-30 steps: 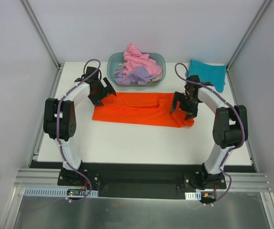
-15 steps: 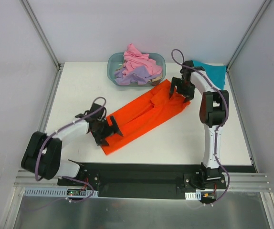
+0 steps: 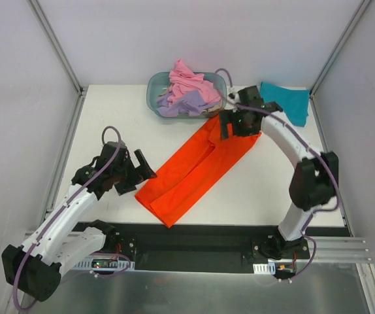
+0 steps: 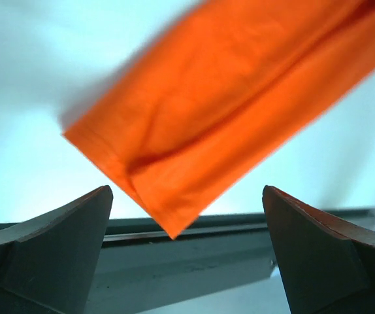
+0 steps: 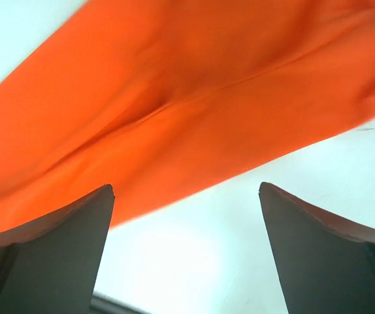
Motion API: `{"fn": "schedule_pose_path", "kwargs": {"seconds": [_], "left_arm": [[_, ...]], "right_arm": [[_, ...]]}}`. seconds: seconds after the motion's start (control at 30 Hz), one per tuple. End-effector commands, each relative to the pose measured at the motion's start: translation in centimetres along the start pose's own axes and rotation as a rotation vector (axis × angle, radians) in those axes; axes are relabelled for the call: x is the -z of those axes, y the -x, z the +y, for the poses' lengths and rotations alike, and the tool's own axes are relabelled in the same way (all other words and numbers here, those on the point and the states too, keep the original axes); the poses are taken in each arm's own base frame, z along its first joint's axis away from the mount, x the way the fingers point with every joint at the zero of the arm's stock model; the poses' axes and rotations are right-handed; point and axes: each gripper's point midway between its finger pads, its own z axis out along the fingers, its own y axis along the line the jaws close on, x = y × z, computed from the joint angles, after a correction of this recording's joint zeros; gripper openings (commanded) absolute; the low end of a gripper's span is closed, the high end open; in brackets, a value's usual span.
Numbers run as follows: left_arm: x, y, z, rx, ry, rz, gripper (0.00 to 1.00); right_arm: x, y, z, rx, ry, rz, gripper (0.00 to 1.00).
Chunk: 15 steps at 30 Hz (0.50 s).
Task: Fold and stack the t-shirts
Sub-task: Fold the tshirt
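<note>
You have a teal t-shirt lying folded at the far right corner of the table, so I judge one done. The orange t-shirt looks half done: it lies flat as a long strip, its long axis diagonal from the near left by the front edge to the far right beside the tub. The pink t-shirt and lavender t-shirt wait in the tub. The left end effector and right end effector stand spread wide, grasping nothing, one at each end.
</note>
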Motion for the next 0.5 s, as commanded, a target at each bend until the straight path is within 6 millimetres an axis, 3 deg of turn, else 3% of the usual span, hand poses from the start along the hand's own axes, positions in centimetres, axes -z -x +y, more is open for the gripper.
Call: {"fn": "schedule_pose_path", "kwargs": {"seconds": [0.0, 0.03, 0.07, 0.13, 0.17, 0.2, 0.23, 0.33, 0.43, 0.47], "left_arm": [[-1.0, 0.0, 5.9, 0.076, 0.245, 0.004, 0.99], [-1.3, 0.0, 6.4, 0.091, 0.253, 0.011, 0.99], [-1.7, -0.6, 6.8, 0.106, 0.245, 0.043, 0.99], [-2.7, -0.4, 6.7, 0.100, 0.212, 0.043, 0.98], [-3.2, -1.2, 6.9, 0.105, 0.196, 0.078, 0.93], [-3.8, -1.1, 7.1, 0.115, 0.198, 0.080, 0.89], [-4.0, -1.3, 7.4, 0.126, 0.210, 0.092, 0.85], [-5.0, -2.3, 8.5, 0.134, 0.238, 0.125, 0.76], [-6.2, -3.0, 9.2, 0.134, 0.222, 0.132, 0.73], [-6.5, -3.6, 9.9, 0.129, 0.230, 0.143, 0.72]], "right_arm": [[5.2, -4.2, 10.3, 0.273, 0.187, -0.119, 0.97], [4.7, -6.9, 11.4, 0.308, 0.204, -0.085, 0.97], [5.8, -8.3, 15.2, 0.370, 0.276, -0.117, 0.98], [5.6, -12.1, 18.0, 0.454, 0.352, -0.082, 0.99], [6.6, -13.7, 21.4, 0.524, 0.432, -0.114, 0.99], [6.8, -15.1, 22.6, 0.565, 0.473, -0.113, 0.97], [7.0, -18.0, 24.5, 0.637, 0.525, -0.089, 0.96], [7.6, -21.0, 28.4, 0.743, 0.619, -0.127, 0.94], [6.6, -23.9, 30.5, 0.836, 0.622, -0.123, 0.90], [6.4, -24.0, 31.1, 0.848, 0.608, -0.129, 0.88]]}}
